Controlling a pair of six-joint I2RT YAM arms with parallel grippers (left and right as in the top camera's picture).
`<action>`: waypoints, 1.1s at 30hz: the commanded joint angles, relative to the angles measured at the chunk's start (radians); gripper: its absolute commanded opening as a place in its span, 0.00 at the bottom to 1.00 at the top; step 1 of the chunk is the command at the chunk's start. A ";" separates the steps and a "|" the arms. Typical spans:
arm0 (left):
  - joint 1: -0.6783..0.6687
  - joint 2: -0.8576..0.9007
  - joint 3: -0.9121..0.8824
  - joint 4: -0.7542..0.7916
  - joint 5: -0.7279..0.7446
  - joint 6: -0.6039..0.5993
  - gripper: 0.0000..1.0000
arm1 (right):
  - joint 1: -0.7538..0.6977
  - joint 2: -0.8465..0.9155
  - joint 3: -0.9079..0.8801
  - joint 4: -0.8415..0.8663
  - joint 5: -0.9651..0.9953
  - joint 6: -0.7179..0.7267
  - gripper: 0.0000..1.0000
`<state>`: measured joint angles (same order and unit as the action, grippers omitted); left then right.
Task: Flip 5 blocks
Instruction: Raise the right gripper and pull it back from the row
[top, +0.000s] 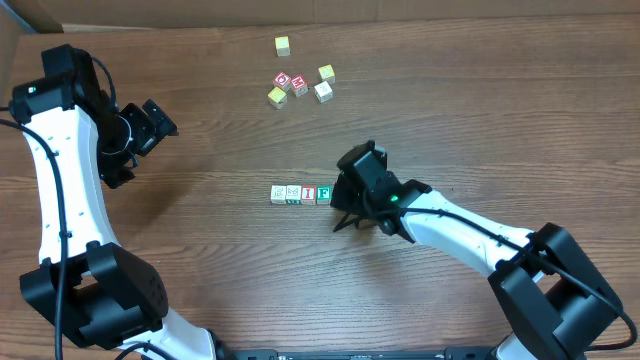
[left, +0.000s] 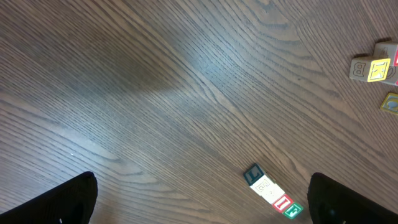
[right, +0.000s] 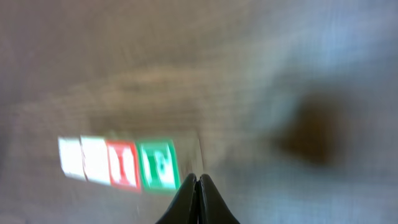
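Observation:
Several alphabet blocks lie in a short row mid-table (top: 300, 194). From left to right the row holds pale blocks, a red "I" block (top: 309, 194) and a green-print block (top: 323, 194). My right gripper (top: 336, 200) is shut with nothing in it, its tip low beside the green block's right end. In the blurred right wrist view the shut tips (right: 199, 179) sit just off the green block (right: 158, 165), with the red block (right: 122, 163) further left. My left gripper (top: 152, 122) hangs open at the far left. The left wrist view shows its gripper (left: 202, 205) wide apart, with the row (left: 273, 194) between its fingers, far below.
A loose cluster of other cubes lies at the back: yellow-topped ones (top: 283, 45) (top: 326, 72) (top: 277, 97), two red-topped ones (top: 291, 84) and a pale one (top: 323, 92). Part of this cluster (left: 373, 68) shows at the left wrist view's right edge. The right arm (top: 470, 235) stretches from the front right.

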<state>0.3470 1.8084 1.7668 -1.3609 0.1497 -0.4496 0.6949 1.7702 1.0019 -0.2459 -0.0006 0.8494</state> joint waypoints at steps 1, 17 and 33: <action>-0.001 -0.013 0.018 0.004 -0.002 0.000 1.00 | -0.029 0.008 0.002 0.071 0.069 -0.098 0.04; -0.001 -0.013 0.018 0.004 -0.002 0.000 1.00 | -0.080 0.120 0.002 0.270 -0.054 -0.161 0.04; -0.001 -0.013 0.018 0.006 -0.003 0.000 1.00 | -0.060 0.121 0.001 0.162 -0.159 -0.050 0.04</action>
<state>0.3470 1.8084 1.7668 -1.3579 0.1497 -0.4496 0.6224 1.8832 1.0019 -0.0776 -0.1349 0.7811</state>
